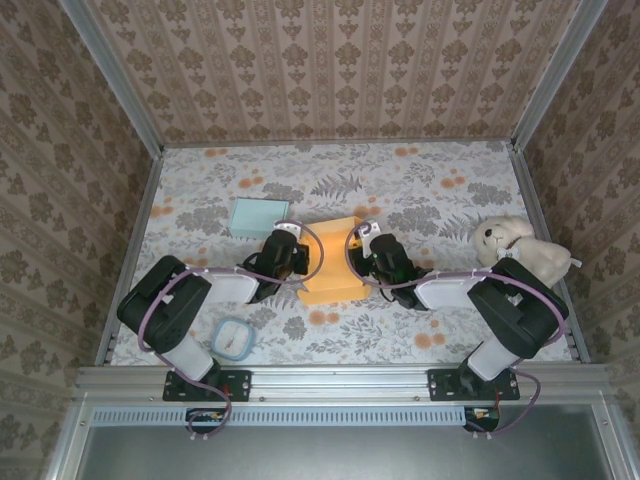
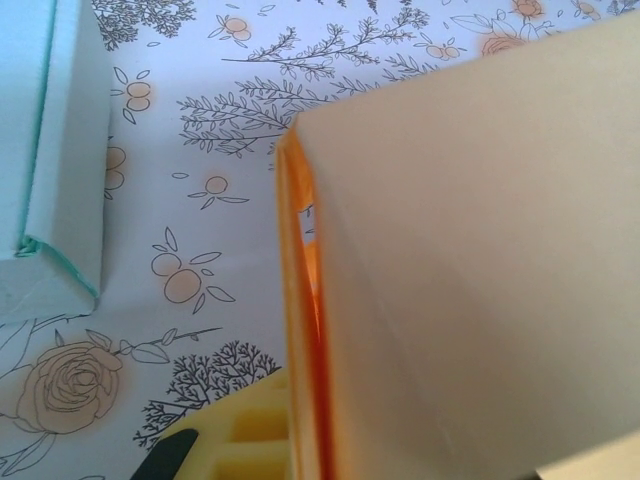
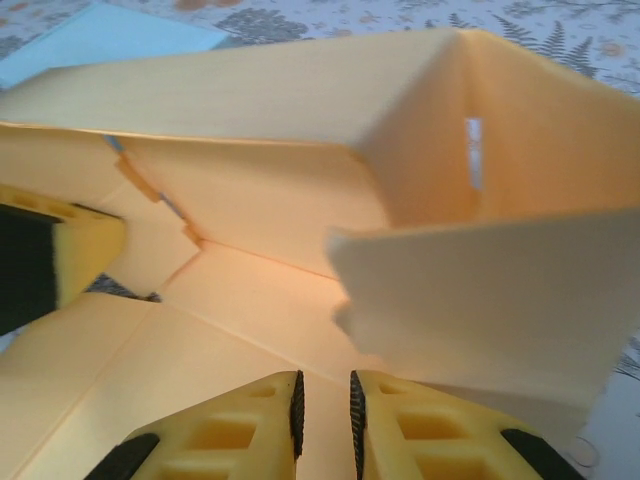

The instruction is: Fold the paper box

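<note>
Nearest the left wrist lens, one yellow finger (image 2: 245, 455) lies flat against the left wall of the orange paper box (image 1: 333, 262). A teal box (image 1: 258, 217) sits just left of it, apart. The left gripper (image 1: 282, 250) is clamped thin on that wall, apparently to hold it upright. The paper box stands half erected at the middle of the table (image 1: 420, 190), between the arms. The right gripper (image 3: 323, 405) has its jaws a narrow slit apart over the floor panel, probably to crease a flap; contact cannot be told. A plush toy (image 1: 515, 245) lies far right.
</note>
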### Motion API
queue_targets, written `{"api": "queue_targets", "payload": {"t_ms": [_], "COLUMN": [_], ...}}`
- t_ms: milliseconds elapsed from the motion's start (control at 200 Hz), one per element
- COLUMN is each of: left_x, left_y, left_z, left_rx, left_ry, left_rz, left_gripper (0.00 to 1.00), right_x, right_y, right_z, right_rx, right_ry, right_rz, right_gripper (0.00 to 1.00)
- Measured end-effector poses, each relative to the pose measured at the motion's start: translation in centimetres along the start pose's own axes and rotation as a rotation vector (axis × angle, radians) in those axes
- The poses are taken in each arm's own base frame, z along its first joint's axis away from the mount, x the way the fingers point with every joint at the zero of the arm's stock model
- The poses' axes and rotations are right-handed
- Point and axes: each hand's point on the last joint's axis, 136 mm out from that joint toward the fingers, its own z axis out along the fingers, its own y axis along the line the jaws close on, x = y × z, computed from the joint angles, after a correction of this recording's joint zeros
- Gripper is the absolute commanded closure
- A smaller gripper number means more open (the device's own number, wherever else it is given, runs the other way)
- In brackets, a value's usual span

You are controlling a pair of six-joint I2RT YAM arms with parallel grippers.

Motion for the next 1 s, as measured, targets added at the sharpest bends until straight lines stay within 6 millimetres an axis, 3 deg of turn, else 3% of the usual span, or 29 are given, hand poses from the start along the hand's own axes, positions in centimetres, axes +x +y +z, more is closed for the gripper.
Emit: {"api": "queue_targets", "payload": {"t_ms": [185, 255, 520, 735, 880, 1000], "left_x": [-0.2, -0.2, -1.2, -0.3, -0.3, -0.3], "left_y": [-0.1, -0.1, -0.8, -0.7, -0.8, -1.3], "left_z": [0.2, 0.2, 0.3, 0.6, 0.6, 0.6], "left_rx": [-0.008, -0.007, 0.017, 0.014, 0.022, 0.052], "left_ry": [0.003, 0.003, -0.017, 0.013, 0.013, 0.019], "left_rz": [0.0, -0.006, -0.018, -0.003, 0.005, 0.026], "left_gripper": [1.0, 1.0, 1.0, 1.0, 1.0, 1.0], "right_x": [-0.9, -1.7, -3.8, -6.7, -6.2, -4.2], "right_y": [0.6, 0.7, 0.0, -1.9, -4.1, -6.6], "right_z": [-0.9, -1.8, -7.0, -11.5, -11.9, -10.5], "right_rx": [-0.026, -0.029, -0.007, 0.044, 0.106, 0.169], "right_ry": [-0.011, -0.023, -0.039, -0.194, -0.2, -0.134], "right_rz": [0.014, 0.026, 0.009, 0.026, 0.027, 0.04], "right_gripper": [0.72, 0.66, 0.51, 0.46, 0.43, 0.42]}}
